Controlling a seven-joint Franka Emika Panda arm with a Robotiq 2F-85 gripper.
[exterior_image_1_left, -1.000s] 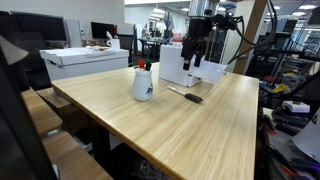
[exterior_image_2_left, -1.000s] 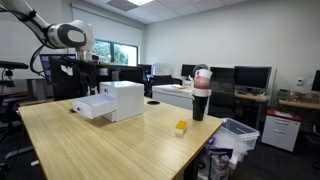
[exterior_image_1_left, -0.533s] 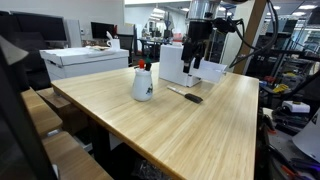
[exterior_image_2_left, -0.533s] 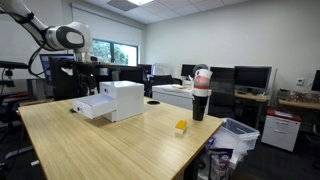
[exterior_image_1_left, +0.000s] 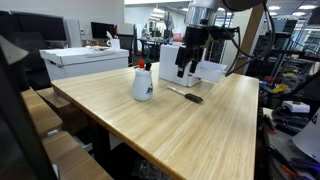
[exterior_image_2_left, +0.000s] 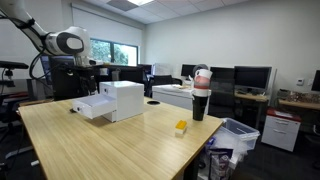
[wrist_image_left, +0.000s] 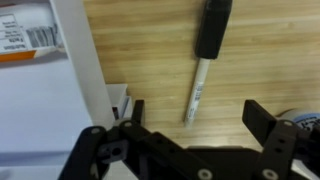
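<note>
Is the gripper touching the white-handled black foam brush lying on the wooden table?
Apart. An exterior view shows the gripper hanging above the white-handled black foam brush, clear gap between.

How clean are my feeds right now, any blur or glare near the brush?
Wrist view: soft overall; the brush is readable, the open gripper at the bottom edge is dark and blurred, the white box nearly washes out. Both exterior views: even ceiling light, faint shadows on the table; the window is bright, no glare.
</note>
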